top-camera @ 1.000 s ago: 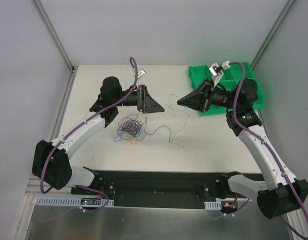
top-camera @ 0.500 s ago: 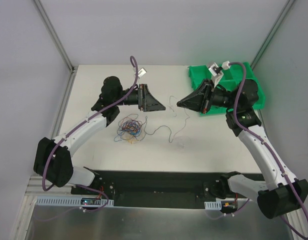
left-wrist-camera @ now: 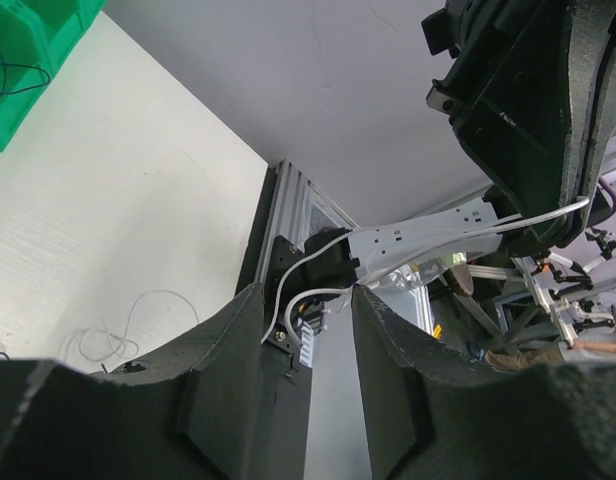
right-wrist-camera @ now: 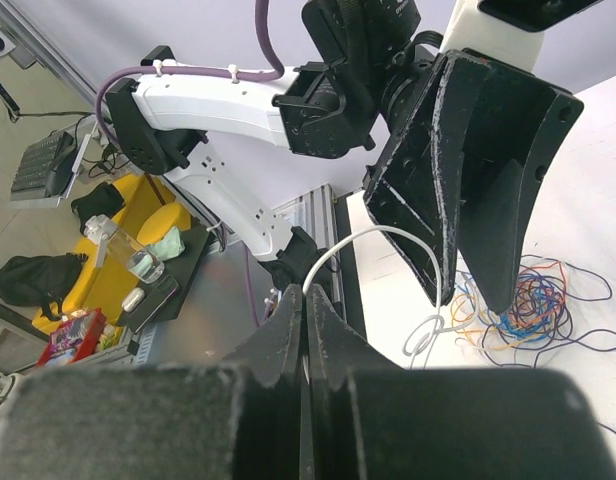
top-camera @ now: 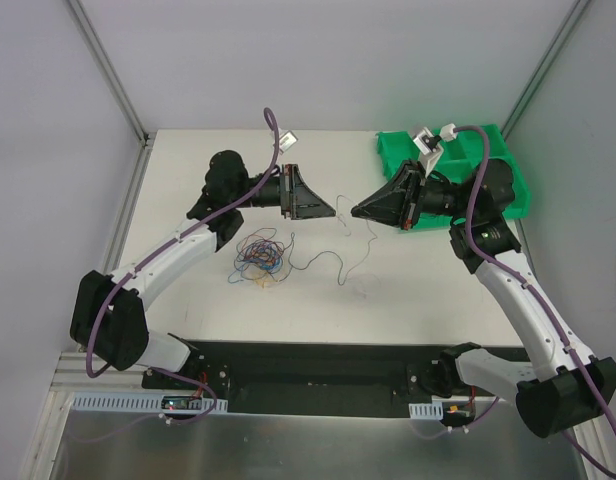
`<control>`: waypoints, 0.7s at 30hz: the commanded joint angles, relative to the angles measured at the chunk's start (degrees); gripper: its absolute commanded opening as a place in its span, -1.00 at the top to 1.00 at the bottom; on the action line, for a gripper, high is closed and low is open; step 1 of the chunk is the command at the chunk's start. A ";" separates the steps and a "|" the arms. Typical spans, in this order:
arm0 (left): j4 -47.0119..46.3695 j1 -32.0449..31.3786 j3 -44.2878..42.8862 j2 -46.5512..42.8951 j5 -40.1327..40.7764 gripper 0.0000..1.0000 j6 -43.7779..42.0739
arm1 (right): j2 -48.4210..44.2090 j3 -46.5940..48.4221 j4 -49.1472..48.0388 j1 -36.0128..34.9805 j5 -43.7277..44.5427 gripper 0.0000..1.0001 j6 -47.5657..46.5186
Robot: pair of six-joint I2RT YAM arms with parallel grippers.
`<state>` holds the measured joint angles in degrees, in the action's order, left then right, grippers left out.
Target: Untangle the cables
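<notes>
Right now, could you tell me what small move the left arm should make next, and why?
Probably close the left gripper: the white wire runs between its open jaws, and the right gripper is shut on the same wire.

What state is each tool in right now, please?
Left tool: open, the white cable passing between its jaws.
Right tool: closed, holding the white cable.

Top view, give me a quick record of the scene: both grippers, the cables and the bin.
left gripper: open, white wire passing between its jaws
right gripper: shut on the white wire, tip facing the left gripper
tangle of cables: lying on the table, on the near side of the left gripper
green bin: far right corner of the table
</notes>
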<state>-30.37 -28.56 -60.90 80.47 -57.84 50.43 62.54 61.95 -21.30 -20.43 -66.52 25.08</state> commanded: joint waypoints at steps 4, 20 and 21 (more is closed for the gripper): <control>-3.91 -1.06 -1.94 0.22 -0.86 0.08 -0.42 | -0.58 -0.34 -4.28 -0.49 -1.51 1.00 0.23; -4.00 -2.03 0.79 -1.01 -3.59 0.66 -1.83 | -0.76 0.01 -4.10 -0.41 -0.89 1.00 -0.03; -4.00 -1.94 0.87 -1.10 -3.59 0.66 -1.92 | -0.58 0.10 -4.01 -0.40 -0.80 1.00 -0.03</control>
<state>-31.09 -30.04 -60.71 81.03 -59.64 50.00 62.54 61.95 -21.34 -20.73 -66.48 25.06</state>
